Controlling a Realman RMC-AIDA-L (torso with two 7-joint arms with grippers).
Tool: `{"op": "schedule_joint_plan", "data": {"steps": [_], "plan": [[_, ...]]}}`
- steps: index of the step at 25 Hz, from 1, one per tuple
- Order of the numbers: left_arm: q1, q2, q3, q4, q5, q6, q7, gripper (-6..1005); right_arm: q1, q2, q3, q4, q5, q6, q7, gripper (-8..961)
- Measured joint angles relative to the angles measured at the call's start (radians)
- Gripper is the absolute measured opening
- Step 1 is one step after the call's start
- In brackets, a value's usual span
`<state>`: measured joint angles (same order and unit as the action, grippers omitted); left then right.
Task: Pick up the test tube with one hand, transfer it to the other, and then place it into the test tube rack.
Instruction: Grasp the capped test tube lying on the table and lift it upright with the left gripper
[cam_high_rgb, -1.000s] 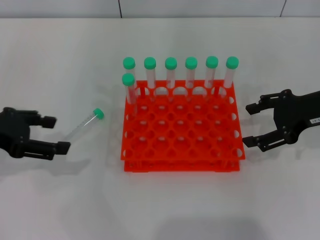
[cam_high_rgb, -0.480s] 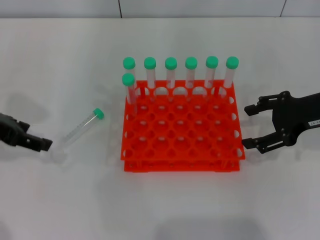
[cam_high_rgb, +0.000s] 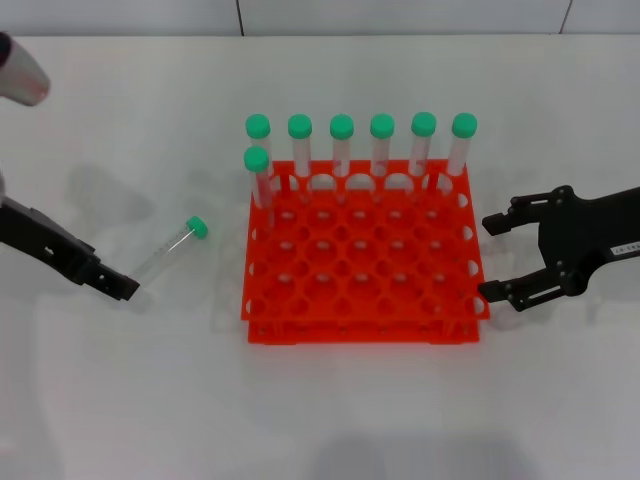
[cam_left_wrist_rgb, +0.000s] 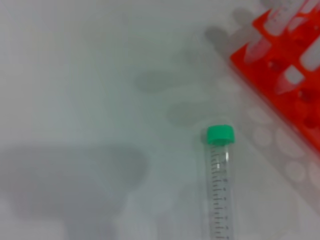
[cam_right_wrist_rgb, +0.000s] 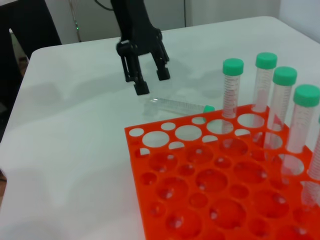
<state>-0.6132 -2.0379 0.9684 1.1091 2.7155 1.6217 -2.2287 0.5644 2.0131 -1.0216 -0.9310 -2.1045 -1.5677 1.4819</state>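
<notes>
The test tube (cam_high_rgb: 170, 250) lies on the white table left of the rack, its green cap (cam_high_rgb: 197, 227) pointing toward the rack. It also shows as the tube (cam_left_wrist_rgb: 220, 185) in the left wrist view and the tube (cam_right_wrist_rgb: 175, 106) in the right wrist view. My left gripper (cam_high_rgb: 112, 278) hangs open just off the tube's bottom end, not touching it; the right wrist view shows this gripper (cam_right_wrist_rgb: 151, 82) with its fingers apart. The orange-red test tube rack (cam_high_rgb: 365, 290) stands at the centre. My labelled right gripper (cam_high_rgb: 495, 258) is open beside the rack's right edge, holding nothing.
Several green-capped tubes (cam_high_rgb: 383, 140) stand in the rack's back row, and one more tube (cam_high_rgb: 258, 175) stands in the second row at the left. The rack's corner (cam_left_wrist_rgb: 295, 85) shows in the left wrist view. White table surrounds the rack.
My left arm has lowered and swung in from the left edge, bringing its fingers down by the tube's bottom end. The right gripper has crept slightly toward the rack. The tube has not moved.
</notes>
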Motion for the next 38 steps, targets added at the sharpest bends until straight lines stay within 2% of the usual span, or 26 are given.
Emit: {"op": "schedule_joint_plan", "data": {"steps": [8,14,18,24,38], "plan": [[-0.039,-0.006,0.019,-0.073,0.038,-0.040,-0.027,834,0.007,0.002,-0.017,0.000,0.009,0.010,0.000,804],[-0.053,-0.015,0.075,-0.078,0.065,-0.047,-0.079,625,0.008,0.002,-0.020,0.000,0.010,0.011,0.000,802],[-0.054,-0.019,0.122,-0.078,0.068,-0.052,-0.111,571,0.008,0.003,-0.027,0.000,0.010,0.012,0.000,800],[-0.057,-0.023,0.132,-0.078,0.070,-0.058,-0.127,489,0.008,0.003,-0.027,0.000,0.011,0.012,0.001,797],[-0.060,-0.033,0.139,-0.078,0.081,-0.059,-0.133,463,0.008,0.002,-0.028,0.000,0.012,0.013,0.004,791]]}}
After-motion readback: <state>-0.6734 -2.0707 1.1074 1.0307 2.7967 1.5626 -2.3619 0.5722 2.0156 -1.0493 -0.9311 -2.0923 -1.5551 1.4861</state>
